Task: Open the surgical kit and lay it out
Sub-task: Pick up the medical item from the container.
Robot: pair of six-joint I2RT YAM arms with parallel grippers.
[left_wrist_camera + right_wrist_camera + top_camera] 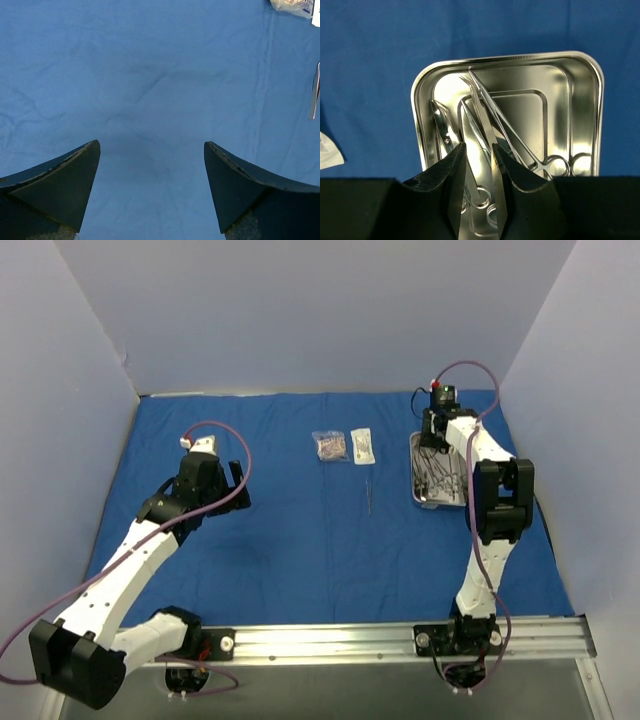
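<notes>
The left pincer [151,145] hangs with its fingers wide apart over a bare stretch of the royal-blue cloth wrap [300,540], which lies opened out flat with only soft creases. It holds nothing. If it drops here and closes, it is likely to pinch up a fold and drag the wrap, and everything lying on the wrap would slide with it.

Towards the middle, the two clear packets [329,446] sit side by side near the far edge. A single pair of tweezers [369,497] lies alone on the cloth just nearer than them. They are thin and flat against the fabric, so a nudge from a passing arm could skew them or roll them into a crease.

On the right, the steel tray [415,495] rests on the cloth with several scissor-like instruments [520,135] crossing one another inside. The right pincer [477,150] hovers low over the tray's far end, its fingers [450,170] drawn almost together with slim shafts showing in the narrow gap. Whether it is clamped on one cannot be told. The main risk sits here: the overlapping handles may snag, so lifting one piece could hoist a second, let it clatter back, or tip the light tray
</notes>
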